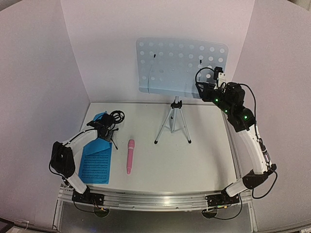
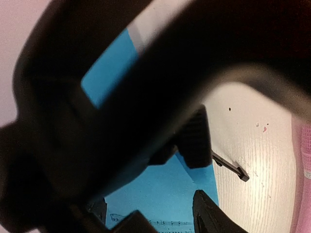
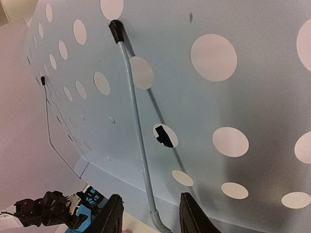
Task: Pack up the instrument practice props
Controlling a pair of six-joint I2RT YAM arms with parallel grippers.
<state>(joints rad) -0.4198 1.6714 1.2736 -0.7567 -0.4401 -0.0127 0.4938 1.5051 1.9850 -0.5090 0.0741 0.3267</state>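
Left jaws: Your left gripper (image 1: 103,124) sits low on the small black mic stand (image 1: 112,121) at the far left of the surface (image 1: 204,155). The left wrist view shows the jaws are still open, not closed on it.
Right jaws: Your right gripper (image 3: 151,217) is parted and grips nothing. A thin wire retainer (image 3: 137,126) runs down between its fingers (image 3: 112,216), against the pale-blue music stand (image 3: 233,87).
Props: The pink microphone (image 1: 130,156) lies flat just right of the blue sheet-music pages (image 1: 96,165). The mic stand is at the pages' far end. The music stand is upright on its silver tripod (image 1: 173,124) at back centre. Nothing looks packed yet.
Step in hand: Probably taking hold of the mic stand, with the right arm set to handle the music stand's panel.
Doing it well: Close on the mic stand's solid stem, not its ring or a leg, and lift straight so the legs do not drag the pages. On the right, settle on the panel's lower edge before closing. The stand looks top-heavy, so a sideways push could tip it.
Overhead view only: It shows the whole layout, with the arms well apart.
Left wrist only: It shows a black tripod leg (image 2: 233,169) on bare surface and blue paper beneath. A dark blur hides much of the rest.
Right wrist only: It shows the wire between the fingers, which is unreadable from above.
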